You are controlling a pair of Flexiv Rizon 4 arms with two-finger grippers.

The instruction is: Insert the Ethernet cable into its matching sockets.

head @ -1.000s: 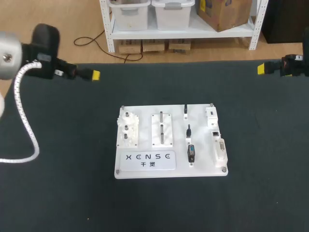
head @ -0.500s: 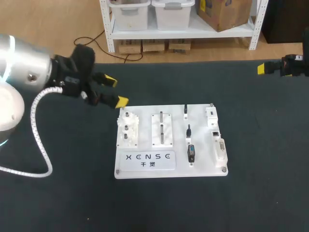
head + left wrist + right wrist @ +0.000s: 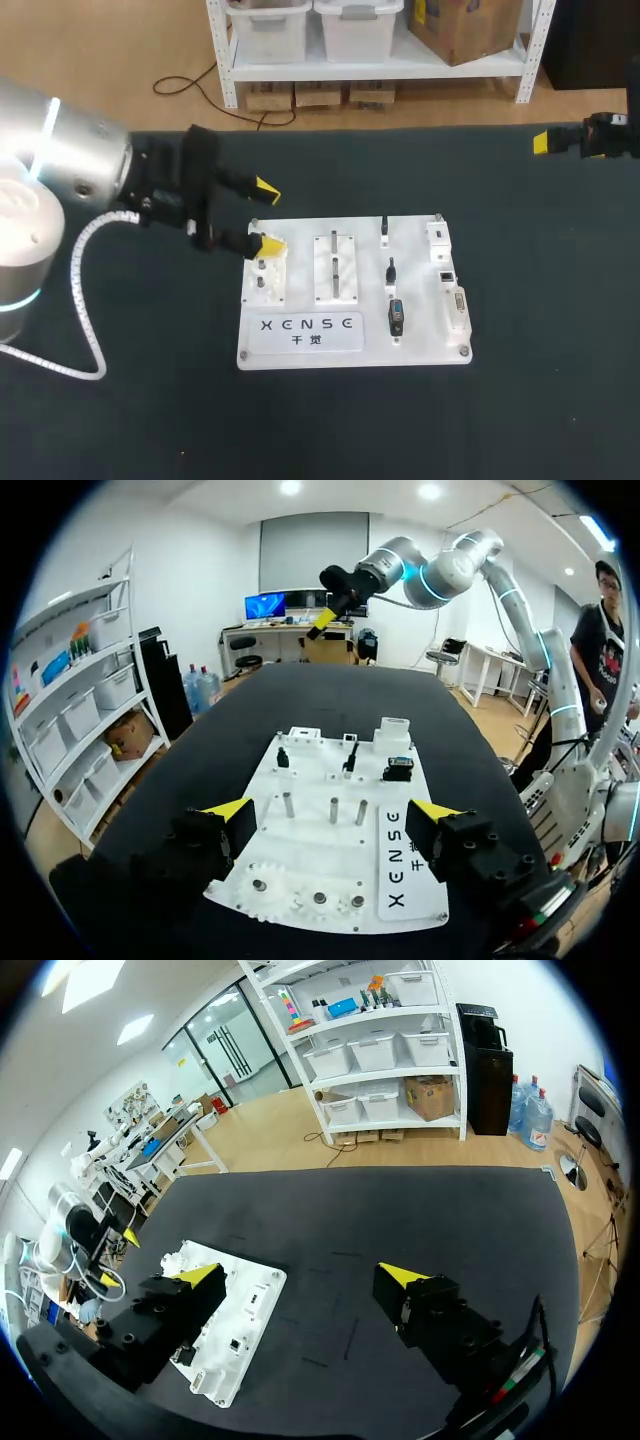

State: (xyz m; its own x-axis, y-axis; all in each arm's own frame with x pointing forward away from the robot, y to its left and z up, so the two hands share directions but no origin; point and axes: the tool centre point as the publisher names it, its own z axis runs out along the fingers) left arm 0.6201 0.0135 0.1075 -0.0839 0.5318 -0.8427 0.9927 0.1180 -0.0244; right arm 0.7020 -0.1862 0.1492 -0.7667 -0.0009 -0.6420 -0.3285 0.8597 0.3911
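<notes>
The white practice board (image 3: pixel 420 330) lies mid-table. Small black plugs (image 3: pixel 391 270) stand in a row on its right half, next to a column of sockets (image 3: pixel 446 274) along the right edge. I cannot tell which plug is the Ethernet one. My left gripper (image 3: pixel 265 216) hovers open over the board's left end, above the white gear block (image 3: pixel 262 280). In the left wrist view the gripper (image 3: pixel 332 815) is wide open over the board (image 3: pixel 300 845), holding nothing. My right gripper (image 3: pixel 300 1275) is open and empty, far back right (image 3: pixel 545 142), well away from the board (image 3: pixel 240 1310).
Upright pegs (image 3: pixel 336 268) stand in the board's middle block, and a label plate (image 3: pixel 305 330) lies at its front left. Dark table cloth (image 3: pixel 540 300) surrounds the board on all sides.
My left arm swung in from the back left and came down to the board's left end, turning its fingers over the gear block. The right arm has kept still.
</notes>
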